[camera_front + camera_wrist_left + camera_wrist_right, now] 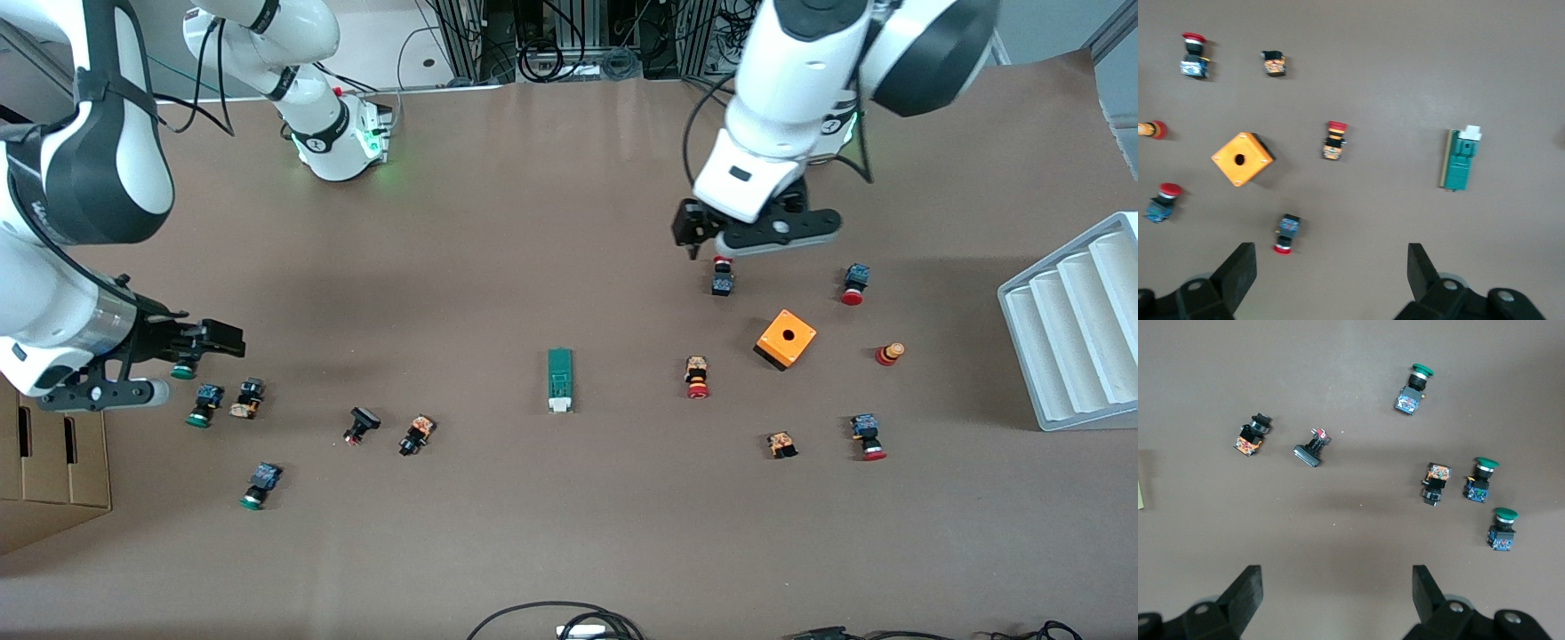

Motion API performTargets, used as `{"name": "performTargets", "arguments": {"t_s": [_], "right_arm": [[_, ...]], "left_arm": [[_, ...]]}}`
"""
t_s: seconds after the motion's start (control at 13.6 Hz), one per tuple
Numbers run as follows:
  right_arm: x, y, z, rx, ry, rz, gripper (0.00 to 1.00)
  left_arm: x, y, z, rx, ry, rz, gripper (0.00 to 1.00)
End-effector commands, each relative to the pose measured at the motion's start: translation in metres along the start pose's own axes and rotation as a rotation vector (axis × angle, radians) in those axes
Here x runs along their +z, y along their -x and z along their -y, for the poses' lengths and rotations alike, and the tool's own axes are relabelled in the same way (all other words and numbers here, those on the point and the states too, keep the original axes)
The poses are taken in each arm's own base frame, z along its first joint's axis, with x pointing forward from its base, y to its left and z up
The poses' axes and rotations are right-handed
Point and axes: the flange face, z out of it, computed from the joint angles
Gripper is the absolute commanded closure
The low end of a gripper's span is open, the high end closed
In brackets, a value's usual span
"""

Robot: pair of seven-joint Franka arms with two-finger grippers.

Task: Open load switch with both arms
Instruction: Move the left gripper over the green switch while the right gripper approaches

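Note:
The load switch (560,380) is a narrow green block with a white end piece. It lies flat near the middle of the table, white end toward the front camera, and also shows in the left wrist view (1459,160). My left gripper (698,244) hangs open and holds nothing (1331,267). It is over a red-capped push button (722,276), toward the left arm's end from the switch. My right gripper (213,342) is open and empty too (1335,587). It hovers over green-capped push buttons (203,404) near the right arm's end, apart from the switch.
An orange box with a hole (786,339) and several red-capped push buttons (697,377) lie toward the left arm's end. A grey ribbed rack (1076,329) stands at that end's edge. A cardboard box (53,462) sits at the right arm's end. More buttons (416,434) lie between.

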Motion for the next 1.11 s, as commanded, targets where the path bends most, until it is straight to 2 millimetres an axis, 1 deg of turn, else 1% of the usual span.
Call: {"name": "performTargets", "arguments": {"t_s": [0.0,0.07,0.15,0.22,0.29,0.37,0.52,0.59,0.66,0.74,0.81,0.88,1.03], "right_arm": [[-0.002,-0.009,0.024,-0.042,-0.018,-0.029,0.00],[0.003,-0.011,0.029,-0.050,-0.018,-0.028,0.00],[0.011,-0.017,0.030,-0.050,-0.023,-0.034,0.00],[0.016,-0.023,0.036,-0.055,-0.030,-0.054,0.00],[0.023,-0.028,0.051,-0.074,-0.028,-0.073,0.00],[0.032,-0.034,0.056,-0.079,-0.027,-0.077,0.00],[0.057,-0.049,0.054,-0.071,-0.028,-0.090,0.00],[0.065,-0.055,0.053,-0.068,-0.028,-0.094,0.00],[0.072,-0.057,0.052,-0.066,-0.027,-0.085,0.00],[0.087,-0.062,0.052,-0.066,-0.023,-0.064,0.00],[0.094,-0.067,0.054,-0.066,-0.020,-0.056,0.00],[0.098,-0.067,0.057,-0.069,-0.019,-0.047,0.00],[0.094,-0.067,0.052,-0.076,-0.022,-0.050,0.00]], "left_arm": [[0.008,0.007,-0.026,-0.044,0.042,-0.006,0.00],[0.010,0.019,-0.039,-0.051,0.056,-0.010,0.00],[0.016,0.026,-0.050,-0.055,0.062,-0.013,0.00],[0.024,0.040,-0.067,-0.039,0.042,-0.029,0.00],[0.032,0.054,-0.081,-0.039,0.011,-0.066,0.00],[0.042,0.064,-0.093,-0.050,-0.017,-0.096,0.00],[0.056,0.091,-0.119,-0.054,-0.034,-0.140,0.00],[0.063,0.101,-0.129,-0.052,-0.035,-0.160,0.00],[0.071,0.106,-0.135,-0.052,-0.041,-0.181,0.00],[0.080,0.111,-0.142,-0.051,-0.045,-0.197,0.00],[0.090,0.126,-0.155,-0.044,-0.038,-0.222,0.00],[0.103,0.137,-0.165,-0.051,-0.041,-0.259,0.00],[0.129,0.146,-0.178,-0.061,-0.052,-0.360,0.00]]}}
